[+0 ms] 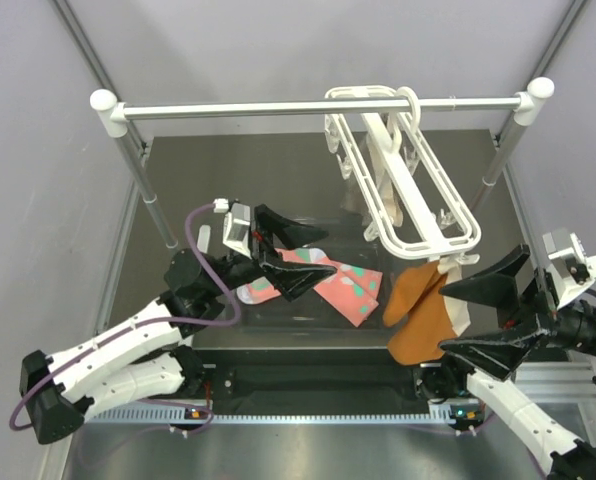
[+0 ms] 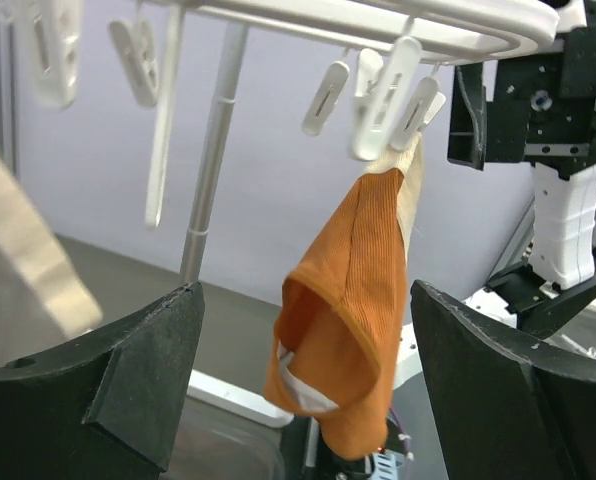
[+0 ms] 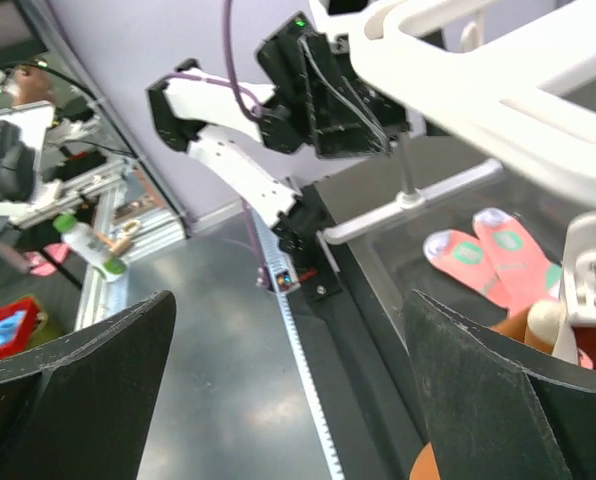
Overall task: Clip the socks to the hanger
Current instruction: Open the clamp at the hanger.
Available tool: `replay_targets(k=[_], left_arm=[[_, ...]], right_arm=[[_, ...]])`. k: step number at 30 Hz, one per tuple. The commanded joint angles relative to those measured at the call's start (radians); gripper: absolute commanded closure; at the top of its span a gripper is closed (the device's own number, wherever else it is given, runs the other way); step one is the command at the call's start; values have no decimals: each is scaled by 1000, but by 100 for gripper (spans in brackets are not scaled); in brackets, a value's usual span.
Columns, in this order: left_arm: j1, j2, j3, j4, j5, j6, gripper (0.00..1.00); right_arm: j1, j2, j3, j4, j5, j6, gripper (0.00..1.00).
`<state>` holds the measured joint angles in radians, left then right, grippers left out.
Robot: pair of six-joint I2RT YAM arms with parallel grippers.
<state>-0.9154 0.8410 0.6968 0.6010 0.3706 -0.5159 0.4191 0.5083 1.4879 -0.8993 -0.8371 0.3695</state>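
Note:
The salmon-pink socks (image 1: pixel 350 287) with mint spots lie flat on the dark table, side by side; they also show in the right wrist view (image 3: pixel 498 250). The white hanger (image 1: pixel 408 190) hangs by its hook from the metal rail, and its clips (image 2: pixel 378 100) dangle below the frame (image 2: pixel 378 20). My left gripper (image 1: pixel 328 250) is open and empty, high above the socks' left end. In the left wrist view (image 2: pixel 306 300) it faces the hanging cloths. My right gripper (image 1: pixel 446 318) is open and empty, beside the hanger's near end (image 3: pixel 478 70).
A rust-orange cloth (image 1: pixel 418 315) and a beige piece (image 1: pixel 461 312) hang clipped at the hanger's near end; the orange one hangs mid-view in the left wrist view (image 2: pixel 348 300). The metal rail with white ball ends (image 1: pixel 308 105) crosses the back on two posts.

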Motion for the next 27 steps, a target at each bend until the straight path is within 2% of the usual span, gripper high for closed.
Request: replay_targets(k=[1,4,8,12,18,22,25,27], left_arm=[[-8,59,67,198,103,89,11],[-25,110,118,212,122,123,12],[-65,161,181,200,99,192,11],[-85,185,222,172,59,244,10],[-91,230,266,168,114,254,14],[-92,250,286,135,84,281,14],[-94,257,296,132,68,304,17],[-94,267,316,125,71,306,26]], right_arm=[[-14,32,41,135,-100,72,6],[-14,59,43,157,-63,100,7],[-16,84,-34,263,-57,197,10],[-16,93,-29,254,-17,183,10],[-16,88,-43,246,42,180,10],[-16,88,-44,230,73,166,10],[-16,90,-43,226,72,163,11],[-16,90,-34,217,79,158,10]])
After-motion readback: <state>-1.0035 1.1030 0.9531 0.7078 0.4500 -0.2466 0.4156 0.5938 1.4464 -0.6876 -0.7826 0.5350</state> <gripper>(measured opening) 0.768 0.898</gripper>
